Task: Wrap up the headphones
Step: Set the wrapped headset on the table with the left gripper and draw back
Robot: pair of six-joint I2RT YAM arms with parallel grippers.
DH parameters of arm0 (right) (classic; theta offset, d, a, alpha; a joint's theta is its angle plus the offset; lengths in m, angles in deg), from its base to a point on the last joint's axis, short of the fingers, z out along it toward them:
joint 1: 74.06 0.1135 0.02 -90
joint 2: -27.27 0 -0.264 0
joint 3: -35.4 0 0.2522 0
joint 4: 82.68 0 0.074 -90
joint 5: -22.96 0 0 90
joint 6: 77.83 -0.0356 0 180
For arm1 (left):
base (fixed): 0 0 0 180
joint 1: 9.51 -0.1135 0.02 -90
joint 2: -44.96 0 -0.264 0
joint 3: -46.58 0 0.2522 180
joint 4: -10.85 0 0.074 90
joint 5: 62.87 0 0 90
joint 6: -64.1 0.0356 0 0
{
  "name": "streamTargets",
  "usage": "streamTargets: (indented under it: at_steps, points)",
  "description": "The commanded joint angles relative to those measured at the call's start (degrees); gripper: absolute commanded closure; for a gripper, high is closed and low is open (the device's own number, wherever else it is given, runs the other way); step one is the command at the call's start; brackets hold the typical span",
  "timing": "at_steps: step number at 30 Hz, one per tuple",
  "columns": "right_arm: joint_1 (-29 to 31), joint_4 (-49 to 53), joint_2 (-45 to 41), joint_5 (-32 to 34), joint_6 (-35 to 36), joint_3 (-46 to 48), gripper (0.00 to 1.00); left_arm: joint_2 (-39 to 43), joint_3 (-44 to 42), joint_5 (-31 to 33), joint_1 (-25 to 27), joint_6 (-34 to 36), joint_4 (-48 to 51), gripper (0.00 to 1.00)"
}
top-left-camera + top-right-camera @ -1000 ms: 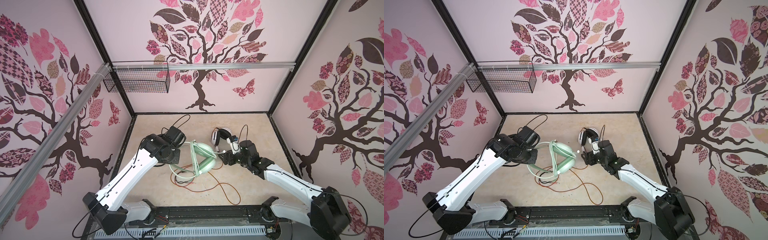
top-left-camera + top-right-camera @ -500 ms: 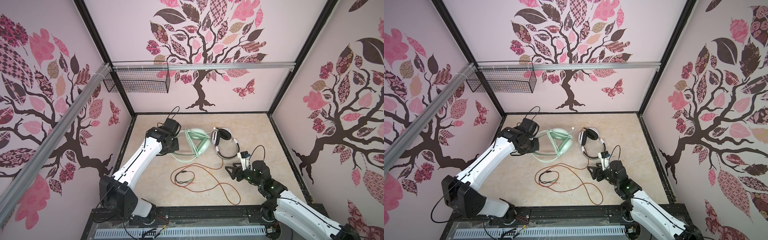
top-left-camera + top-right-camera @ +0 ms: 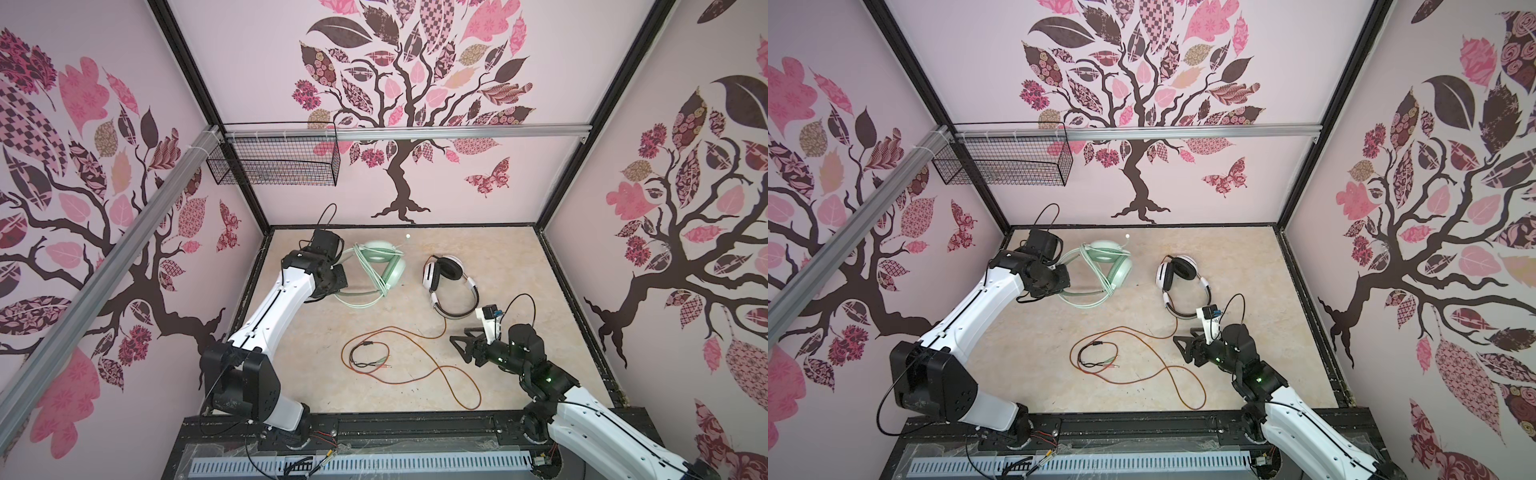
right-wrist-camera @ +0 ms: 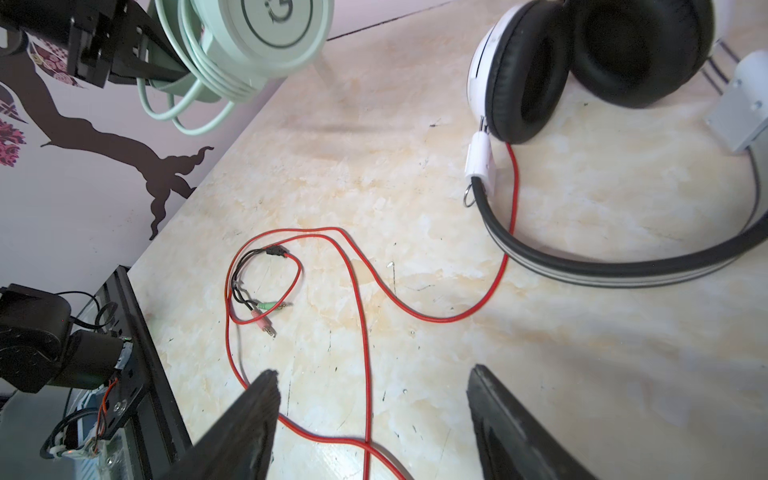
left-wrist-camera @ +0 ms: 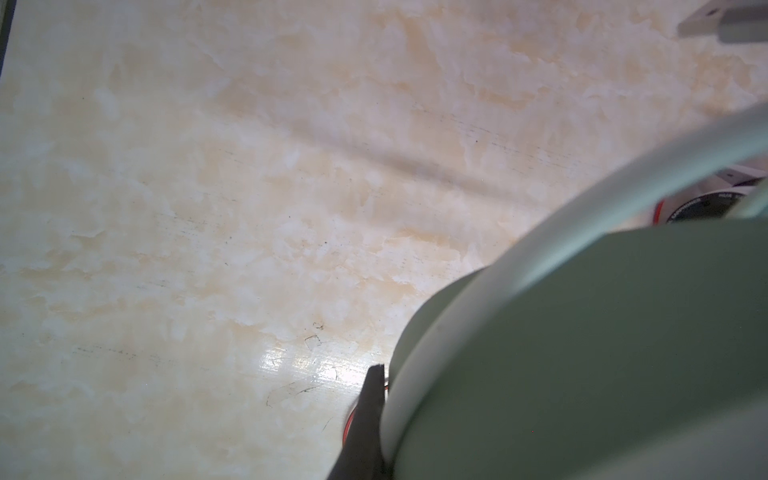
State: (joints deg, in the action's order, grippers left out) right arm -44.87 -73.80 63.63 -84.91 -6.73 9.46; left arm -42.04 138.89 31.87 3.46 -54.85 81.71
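Observation:
The mint-green headphones (image 3: 384, 266) (image 3: 1115, 266) (image 4: 266, 25) are at the back left, with their pale green cable (image 3: 357, 300) looped round them. My left gripper (image 3: 340, 277) (image 3: 1064, 279) (image 4: 137, 54) is shut on their band (image 5: 582, 353), which fills much of the left wrist view. The white-and-black headphones (image 3: 451, 286) (image 3: 1183, 286) (image 4: 532, 83) lie flat right of centre. Their orange-red cable (image 3: 399, 328) (image 3: 1129, 328) (image 4: 365, 332) trails loose toward the front. My right gripper (image 3: 463, 338) (image 3: 1185, 337) (image 4: 374, 372) is open over that cable, near the front right.
The cable's black split end with green and pink plugs (image 4: 266, 311) (image 3: 370, 365) lies mid-table. A wire basket (image 3: 274, 162) hangs on the back wall. A black rail (image 3: 374, 424) runs along the front edge. Patterned walls close in three sides.
My left gripper carried the mint-green headphones from the centre to the back left. My right gripper drew back from the white-and-black headphones to the front right.

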Motion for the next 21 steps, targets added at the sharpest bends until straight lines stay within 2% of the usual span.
streamTargets:
  at_steps: [1,14,21]
  points:
    - [0.25,0.08,0.57,-1.04,0.34,-1.64,0.26,-4.04,3.06,-3.78,-2.52,-1.28,-0.93,1.00]
    - [0.21,1.29,-2.87,1.55,0.76,-1.26,0.25,-16.73,15.55,-11.11,-9.03,-2.02,2.18,1.00]
    - [0.19,1.41,-3.04,1.67,0.88,-1.27,0.24,-18.98,9.94,-17.09,-14.17,-2.87,-2.17,1.00]
